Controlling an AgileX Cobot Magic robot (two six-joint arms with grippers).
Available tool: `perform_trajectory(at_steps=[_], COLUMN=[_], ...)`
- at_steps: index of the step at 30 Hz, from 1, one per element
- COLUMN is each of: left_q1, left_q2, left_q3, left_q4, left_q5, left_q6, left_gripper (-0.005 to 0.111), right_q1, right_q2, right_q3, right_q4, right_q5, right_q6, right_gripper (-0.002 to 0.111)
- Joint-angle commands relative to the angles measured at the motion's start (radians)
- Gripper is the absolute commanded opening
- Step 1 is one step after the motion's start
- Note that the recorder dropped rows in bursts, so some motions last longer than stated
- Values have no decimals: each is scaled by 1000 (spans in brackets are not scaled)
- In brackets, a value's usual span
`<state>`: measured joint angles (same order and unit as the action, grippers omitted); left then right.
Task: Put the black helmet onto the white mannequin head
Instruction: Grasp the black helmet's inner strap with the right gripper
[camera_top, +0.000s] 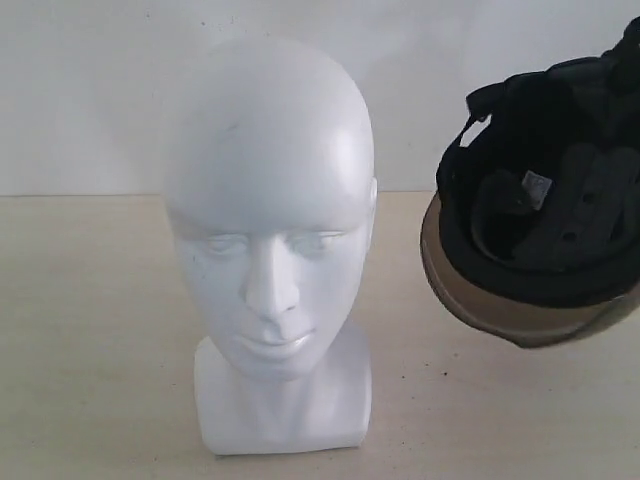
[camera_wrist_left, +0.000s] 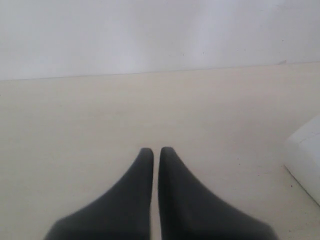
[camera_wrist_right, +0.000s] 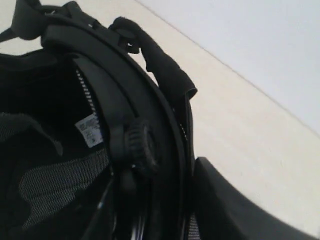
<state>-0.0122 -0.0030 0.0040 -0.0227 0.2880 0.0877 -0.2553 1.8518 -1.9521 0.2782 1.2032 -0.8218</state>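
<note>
Now, on your left, your left hand (camera_wrist_left: 156, 151) hangs clenched on nothing over the counter (camera_top: 80, 350). At centre, the white mannequin head (camera_top: 270, 230) stands upright. Right of it and apart, your right hand (camera_wrist_right: 200, 175) grips the black helmet (camera_top: 545, 200) by its rim, raised and tilted, its padded opening showing.

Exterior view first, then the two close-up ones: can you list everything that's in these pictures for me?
white mannequin head: one, glossy white, upright on the table, facing the camera.
black helmet: one, black with a smoke-tinted visor, held up to the right of the head, apart from it, padded inside showing.
table: one, pale beige.
wall: white, behind the table.
left gripper: black, shut, over bare table.
right gripper: black, clamped on the helmet's rim.
</note>
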Motion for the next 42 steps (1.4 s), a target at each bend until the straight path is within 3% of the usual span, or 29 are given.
perform_trajectory(at_steps=[1,14,23,25,27,29,32,38,42], left_q1=[-9,-9,-9,-9,-9,-9,-9,-9,-9], left_q2=[3,3,3,3,3,3,3,3,3], left_q3=[-4,-4,-4,-4,-4,-4,-4,-4,-4], left_q4=[-10,-10,-10,-10,-10,-10,-10,-10,-10], left_q5=[-5,-5,-5,-5,-5,-5,-5,-5,-5], left_q6=[-1,-1,-1,-1,-1,-1,-1,-1,-1], left_gripper=[4,4,4,4,4,4,4,4,4], right_q1=[-3,-1,41,81,122,127,127,127,127], right_q2=[-30,-25,-25,-25,-25,-25,-30,-123,-210], right_q3=[33,362,465,467,467,467,467,463,463], right_q4=[242,292,290,260,205,202,163,124,128], right_q5=[18,18,-25,-58,-107,-146,-193,-275,-305], right_q6=[-311,-716,-759,-758,-741,-691,-660,-637,-494], right_gripper=[0,0,1,14,46,65,72,72,71])
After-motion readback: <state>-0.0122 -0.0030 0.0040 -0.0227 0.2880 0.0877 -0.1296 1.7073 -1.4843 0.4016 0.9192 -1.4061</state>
